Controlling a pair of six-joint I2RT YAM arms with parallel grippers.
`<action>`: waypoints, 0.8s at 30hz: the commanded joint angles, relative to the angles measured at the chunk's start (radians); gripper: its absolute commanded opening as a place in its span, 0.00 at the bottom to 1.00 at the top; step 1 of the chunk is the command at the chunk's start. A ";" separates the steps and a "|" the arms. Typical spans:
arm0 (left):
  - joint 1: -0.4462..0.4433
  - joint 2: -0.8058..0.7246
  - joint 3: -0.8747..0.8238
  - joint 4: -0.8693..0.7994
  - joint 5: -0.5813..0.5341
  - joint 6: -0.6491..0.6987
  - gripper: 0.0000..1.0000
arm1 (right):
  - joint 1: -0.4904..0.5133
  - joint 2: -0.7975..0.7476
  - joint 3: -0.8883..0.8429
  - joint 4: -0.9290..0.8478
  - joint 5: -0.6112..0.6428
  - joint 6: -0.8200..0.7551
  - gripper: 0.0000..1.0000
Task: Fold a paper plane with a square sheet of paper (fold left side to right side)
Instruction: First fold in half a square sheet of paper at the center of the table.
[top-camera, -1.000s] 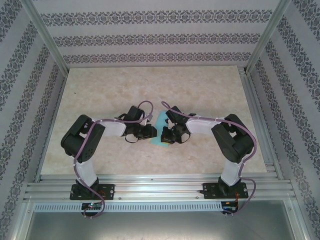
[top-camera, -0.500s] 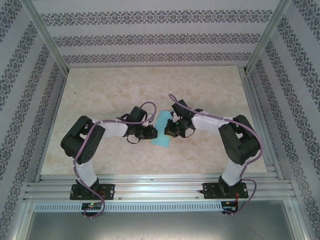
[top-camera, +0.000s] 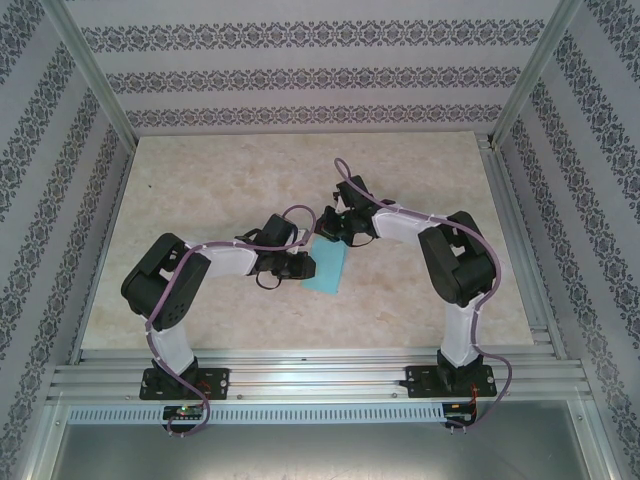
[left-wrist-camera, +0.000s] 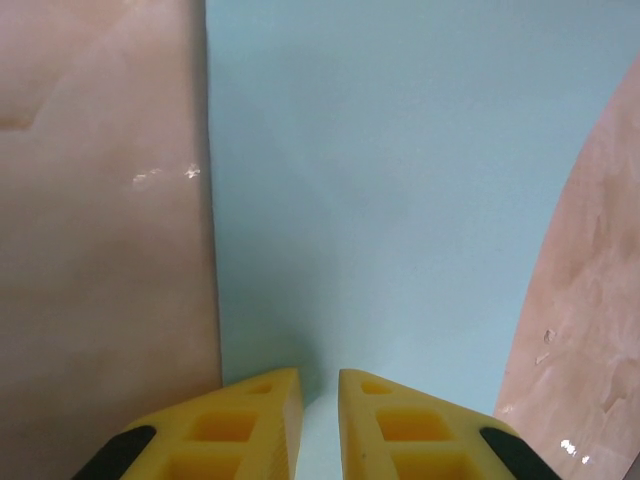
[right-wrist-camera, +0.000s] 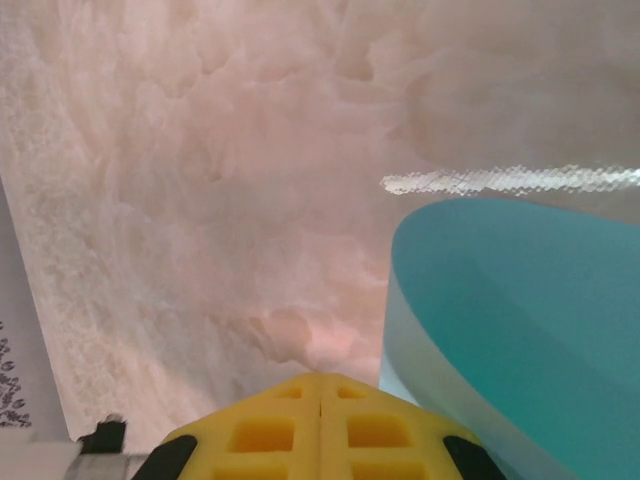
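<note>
Cyan sheet (top-camera: 326, 270) lies on the marble tabletop (top-camera: 200, 180), roughly mid-table, between the two arms and nearer the L one.

L gripper (top-camera: 303, 265) sits at the sheet's L edge in top view. From L wrist cam: L gripper (left-wrist-camera: 320, 380) has its yellow fingers (left-wrist-camera: 250, 420) slightly apart, w/ a narrow slot between the tips. Cyan sheet (left-wrist-camera: 380, 200) shows thru that slot and spreads out ahead of both tips. Its straight L edge runs down to the outer side of the L finger, and its R edge curves away over bare table. Can't tell if the tips actually touch the paper.

R gripper (top-camera: 325, 225) is at the sheet's far end in top view. From R wrist cam: R gripper (right-wrist-camera: 320, 380) has fingers (right-wrist-camera: 270, 430) pressed together, no gap, nothing seen between them. Cyan sheet (right-wrist-camera: 520, 320) sits just beside the R finger, its near edge curled up off the table in a rounded wall. Bare marble lies ahead of the tips.
</note>
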 joint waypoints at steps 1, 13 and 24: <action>-0.036 0.056 -0.038 -0.151 -0.061 0.022 0.18 | 0.023 0.033 0.027 0.041 -0.016 0.035 0.04; -0.046 0.059 -0.036 -0.155 -0.064 0.018 0.18 | 0.032 0.112 0.057 0.022 -0.001 -0.012 0.04; -0.051 0.058 -0.050 -0.160 -0.069 0.019 0.18 | 0.017 0.169 0.145 -0.113 0.102 -0.130 0.04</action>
